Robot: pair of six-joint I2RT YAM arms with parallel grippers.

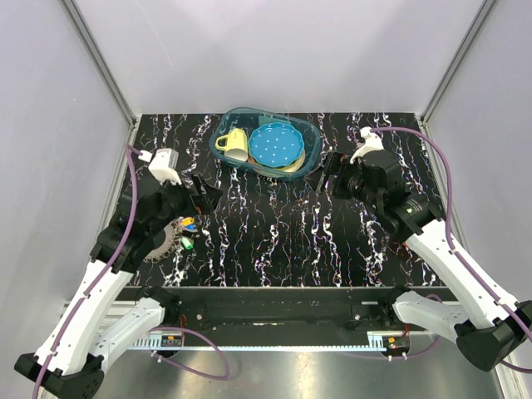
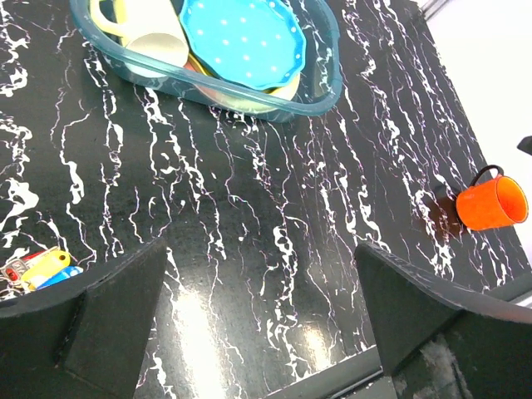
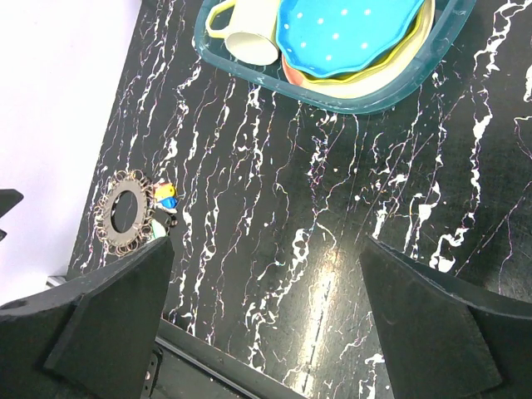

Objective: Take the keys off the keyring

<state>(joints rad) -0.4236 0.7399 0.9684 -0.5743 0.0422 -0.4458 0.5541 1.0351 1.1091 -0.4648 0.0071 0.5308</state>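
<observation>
Top external: keys [image 1: 188, 224] beside keyring [image 1: 165, 243]; left gripper [image 2: 262, 249], right gripper [image 3: 268, 245] both spread, empty

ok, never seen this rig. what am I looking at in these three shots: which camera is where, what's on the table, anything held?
Two robot arms are bolted at the table's near edge, each ending in a two-finger gripper. The top view looks down from above and behind: left gripper, right gripper. The other two pictures come from a camera on each wrist; the dark wedges at the bottom are that arm's own fingers. On the black table: a teal tub holding a yellow mug and a blue dotted plate; an orange cup, seen only from the left wrist; and, by the left arm, the keys with coloured heads next to the keyring with its frilly round fob. Both grippers are open and hold nothing.
</observation>
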